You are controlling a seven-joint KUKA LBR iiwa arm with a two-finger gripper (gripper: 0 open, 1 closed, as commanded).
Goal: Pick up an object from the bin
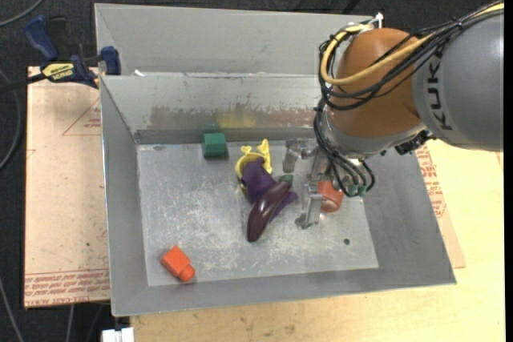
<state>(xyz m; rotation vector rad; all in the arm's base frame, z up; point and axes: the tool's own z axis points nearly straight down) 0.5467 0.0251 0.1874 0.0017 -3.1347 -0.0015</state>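
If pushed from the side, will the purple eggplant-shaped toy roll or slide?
The purple toy looks rounded and tapered, so it would probably pivot or roll rather than slide straight. Its smooth-looking skin may slip in a pinch.

The bin (120, 196) is grey, with pale scratchy speckles on its floor and a brownish smear on the wall at 12 o'clock. A green block (214, 144) is at 11 o'clock. In the middle are a yellow toy (255, 158) and a dark purple eggplant (268, 211). An orange block (178, 263) is at 7 o'clock. At 3 o'clock are a red thing (329, 197) and the silver claw (304, 187). The arm's cover (377, 84) is orange.
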